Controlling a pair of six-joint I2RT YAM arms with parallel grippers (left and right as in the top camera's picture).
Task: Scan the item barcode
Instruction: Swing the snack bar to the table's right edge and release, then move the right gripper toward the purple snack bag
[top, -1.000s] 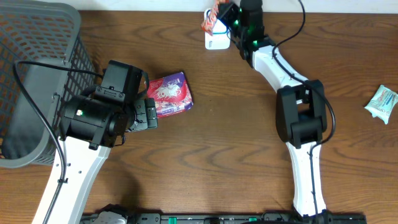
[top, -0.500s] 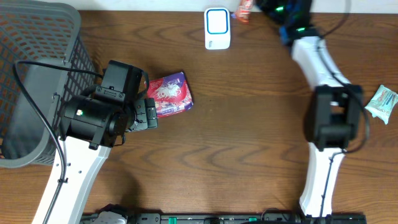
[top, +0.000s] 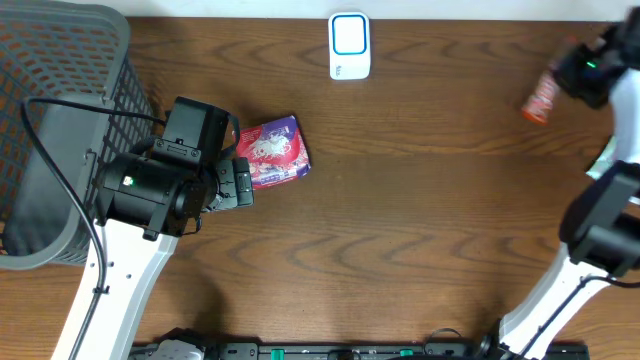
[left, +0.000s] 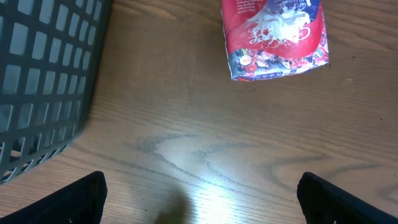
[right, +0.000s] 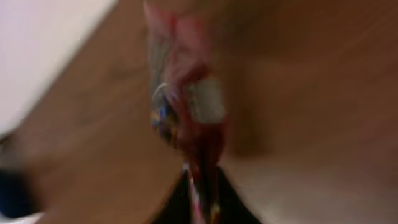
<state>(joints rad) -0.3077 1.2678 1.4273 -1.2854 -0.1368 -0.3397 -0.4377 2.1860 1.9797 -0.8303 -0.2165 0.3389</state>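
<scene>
My right pincer (right: 201, 204) is narrow on the bottom edge of the red packet (top: 540, 98). The packet hangs over the worktop (top: 420, 220) well to the right of the scanner (top: 349, 46) and a little nearer my base. Both views of it are smeared, so I cannot tell how much of the wrapper my fingers really have. That is my main worry: I judge the hold to be a thin pinch on slippery, crinkly film. Any slackening or a quick swing could let the packet slip out and drop far to the right of the scanner, perhaps barcode side down. A second risk is that the packet is nowhere near the scanner's face, so if no read has been made, setting it down out here would leave the item unscanned. I see no barcode in either view to say which side carries it. Further right of the scanner, a pale green-and-white pack (top: 612, 160) lies partly behind my right arm, and a dropped packet or a low sweep could knock it. My left pincer (left: 202, 190) stands wide and holds nothing. It sits left of the scanner, just short of the purple-and-red pouch (top: 272, 152) and beside the grey basket (top: 60, 120). A careless advance there would shove the pouch rather than grasp it.
</scene>
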